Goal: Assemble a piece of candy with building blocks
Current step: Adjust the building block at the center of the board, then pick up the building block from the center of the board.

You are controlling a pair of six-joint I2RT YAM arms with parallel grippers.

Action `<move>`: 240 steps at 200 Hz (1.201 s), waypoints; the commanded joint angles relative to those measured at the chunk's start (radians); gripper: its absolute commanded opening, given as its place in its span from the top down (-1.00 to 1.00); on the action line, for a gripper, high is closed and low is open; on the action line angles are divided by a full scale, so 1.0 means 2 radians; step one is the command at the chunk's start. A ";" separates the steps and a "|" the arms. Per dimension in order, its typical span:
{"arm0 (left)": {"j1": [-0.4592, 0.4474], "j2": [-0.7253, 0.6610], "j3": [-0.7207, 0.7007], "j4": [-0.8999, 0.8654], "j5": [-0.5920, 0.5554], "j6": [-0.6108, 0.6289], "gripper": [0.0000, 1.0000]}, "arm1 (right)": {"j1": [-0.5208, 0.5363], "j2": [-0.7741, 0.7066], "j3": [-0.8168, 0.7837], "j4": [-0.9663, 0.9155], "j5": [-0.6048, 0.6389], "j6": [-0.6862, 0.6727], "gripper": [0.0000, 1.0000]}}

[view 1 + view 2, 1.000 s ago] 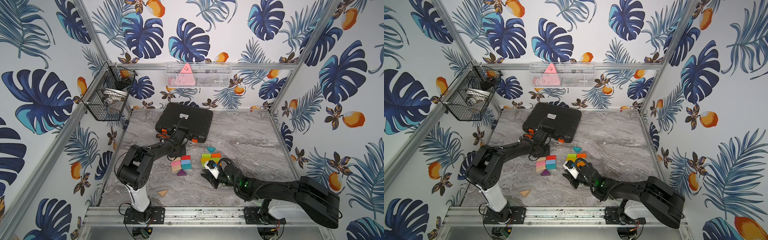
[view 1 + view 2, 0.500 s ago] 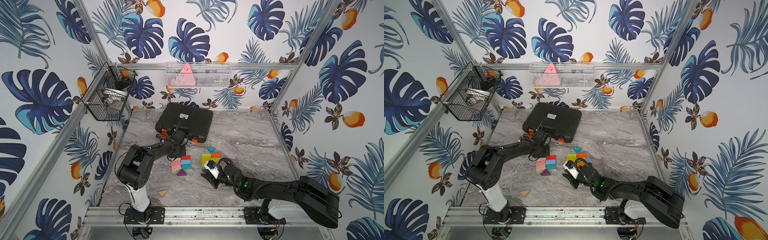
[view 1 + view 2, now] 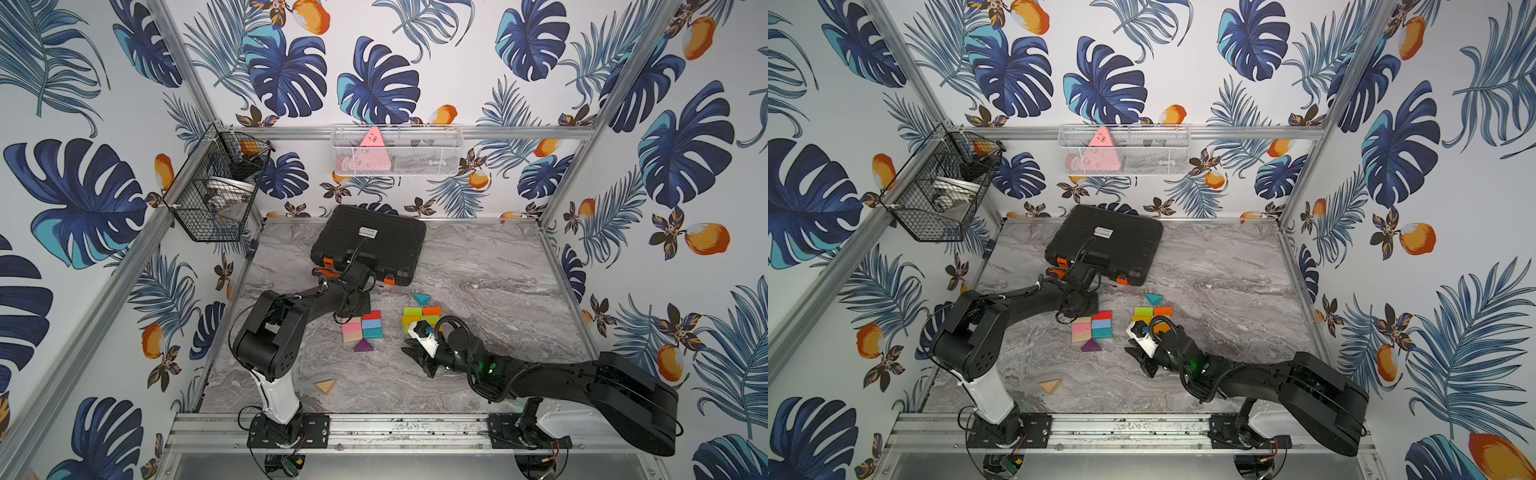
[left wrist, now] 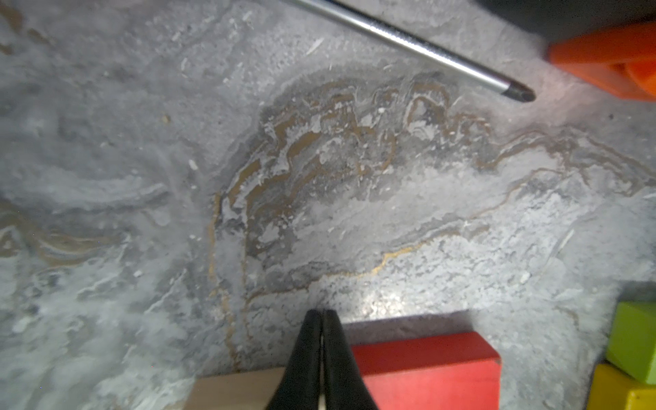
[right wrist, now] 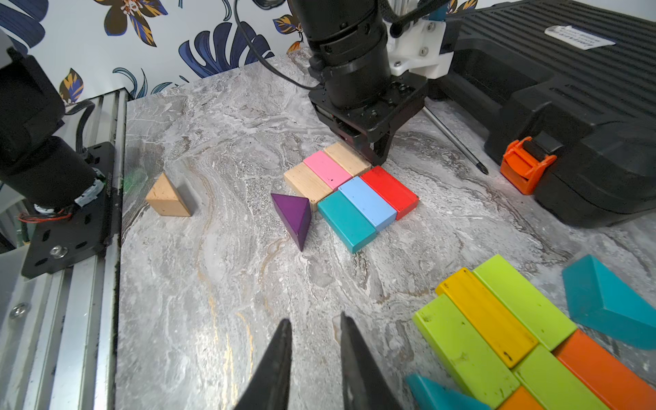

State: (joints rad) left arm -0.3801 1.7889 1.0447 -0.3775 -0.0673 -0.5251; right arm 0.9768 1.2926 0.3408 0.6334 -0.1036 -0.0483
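Six building blocks lie in a flat rectangle [image 3: 361, 328] [image 5: 349, 193]: plain wood, pink and plain wood beside red, blue and teal. A purple wedge [image 5: 294, 216] touches its near end. My left gripper [image 5: 377, 159] [image 4: 321, 313] is shut and holds nothing, its tips down at the far end where the plain wood brick [image 4: 234, 390] meets the red brick [image 4: 426, 369]. To the right sits a second cluster [image 3: 419, 316] [image 5: 497, 337] of green, yellow and orange bricks, with a teal wedge [image 5: 603, 301] beyond it. My right gripper [image 5: 314, 323] [image 3: 409, 347] is open and empty, low over bare table beside this cluster.
A plain wood wedge [image 3: 325, 386] lies alone near the front rail [image 3: 374, 428]. A black tool case [image 3: 370, 243] with orange latches [image 5: 525, 165] fills the back left. A screwdriver shaft [image 4: 408, 39] lies between it and the blocks. Wire baskets [image 3: 216, 183] hang on the walls.
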 commanded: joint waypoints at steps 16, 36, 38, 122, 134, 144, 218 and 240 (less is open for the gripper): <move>0.000 -0.022 0.007 0.002 -0.012 -0.004 0.64 | -0.001 0.000 0.001 0.014 -0.002 0.000 0.44; 0.000 -0.043 0.000 -0.002 -0.027 -0.006 0.52 | 0.000 0.004 0.003 0.012 -0.003 0.001 0.42; 0.000 -0.047 -0.001 -0.003 -0.029 -0.006 0.52 | 0.000 0.004 0.004 0.012 -0.003 0.000 0.42; 0.037 -0.218 -0.058 -0.052 -0.029 -0.005 0.49 | -0.002 -0.022 0.040 -0.055 -0.049 -0.009 0.11; 0.054 -0.260 -0.065 -0.068 -0.022 -0.004 0.34 | -0.002 -0.021 0.056 -0.080 -0.077 -0.021 -0.11; 0.067 -0.295 -0.068 -0.083 -0.019 0.000 0.24 | -0.002 -0.012 0.073 -0.098 -0.122 -0.040 -0.22; 0.116 -0.457 -0.092 -0.154 -0.082 0.041 -0.50 | 0.054 0.185 0.249 -0.195 -0.247 -0.145 -0.42; 0.116 -0.470 -0.089 -0.154 -0.086 0.048 -0.57 | 0.070 0.231 0.277 -0.174 -0.246 -0.160 -0.50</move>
State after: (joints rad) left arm -0.1509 0.8673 0.8635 -0.6678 -0.1974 -0.4679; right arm 1.0935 1.6867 0.8494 0.2897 -0.5632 -0.2844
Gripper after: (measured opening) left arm 0.785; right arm 0.730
